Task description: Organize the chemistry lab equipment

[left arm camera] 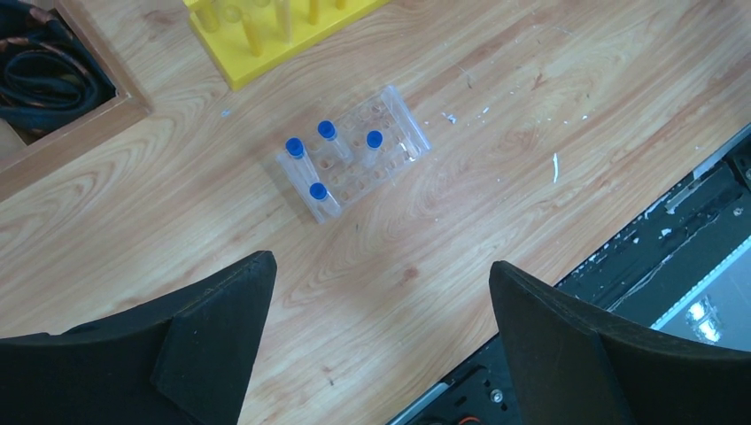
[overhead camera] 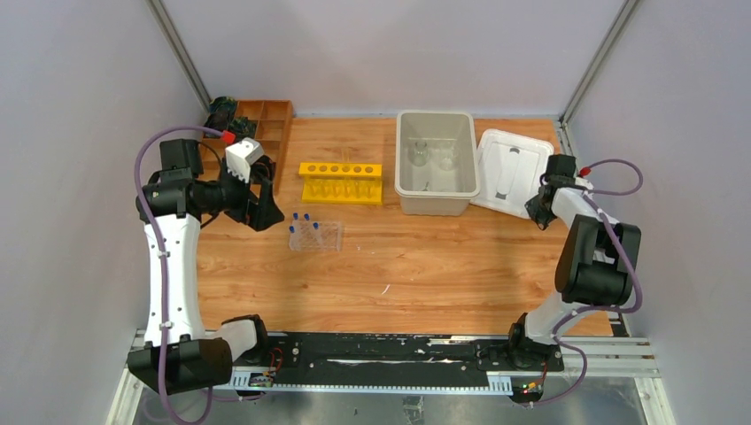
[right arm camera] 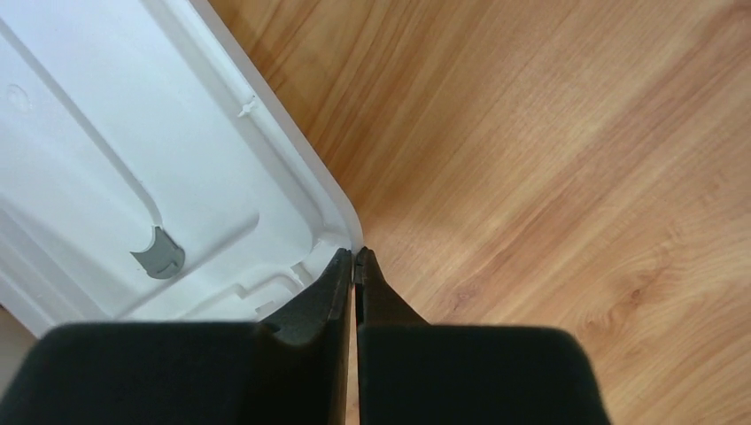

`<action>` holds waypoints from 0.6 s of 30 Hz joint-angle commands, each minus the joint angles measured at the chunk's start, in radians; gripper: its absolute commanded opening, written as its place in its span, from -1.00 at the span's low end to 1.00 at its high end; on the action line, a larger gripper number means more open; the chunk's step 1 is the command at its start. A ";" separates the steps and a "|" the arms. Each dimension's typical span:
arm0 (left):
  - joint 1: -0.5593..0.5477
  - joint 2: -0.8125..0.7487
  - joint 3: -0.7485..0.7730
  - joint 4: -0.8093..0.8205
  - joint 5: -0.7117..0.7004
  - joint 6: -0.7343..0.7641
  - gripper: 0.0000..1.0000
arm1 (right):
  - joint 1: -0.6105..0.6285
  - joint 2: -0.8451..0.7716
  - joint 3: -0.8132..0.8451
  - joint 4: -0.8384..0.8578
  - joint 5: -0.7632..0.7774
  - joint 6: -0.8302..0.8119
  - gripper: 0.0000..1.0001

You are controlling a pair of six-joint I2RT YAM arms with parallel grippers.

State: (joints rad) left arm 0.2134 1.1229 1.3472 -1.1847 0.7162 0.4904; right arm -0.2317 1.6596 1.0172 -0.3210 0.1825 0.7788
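Observation:
A clear plastic tube rack lies on the wooden table; in the left wrist view the rack holds several small clear tubes with blue caps. My left gripper is open and empty, hovering left of the rack; it also shows in the left wrist view. Two clear glass pieces, the beaker and the funnel, sit inside the grey bin. My right gripper is shut, its tips at the corner of the white lid. The white dish and triangle are out of view.
A yellow tube rack stands behind the clear rack. A wooden compartment tray with black objects is at the back left. The white lid lies right of the bin. A small white sliver lies on the table.

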 commanded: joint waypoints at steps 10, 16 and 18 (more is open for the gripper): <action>-0.281 0.054 0.147 -0.004 -0.065 -0.011 0.88 | -0.011 -0.316 -0.090 0.015 0.116 -0.001 -1.00; -0.442 0.127 0.260 -0.004 -0.155 -0.033 0.85 | -0.011 -0.479 -0.096 -0.001 0.170 -0.043 -1.00; -0.493 0.155 0.298 -0.004 -0.188 -0.042 0.84 | -0.011 -0.519 -0.086 -0.011 0.200 -0.069 -1.00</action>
State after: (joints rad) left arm -0.2008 1.2407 1.5715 -1.1908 0.6060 0.4728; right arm -0.2317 1.2297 0.9215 -0.3336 0.2932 0.7528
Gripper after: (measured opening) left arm 0.925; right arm 0.029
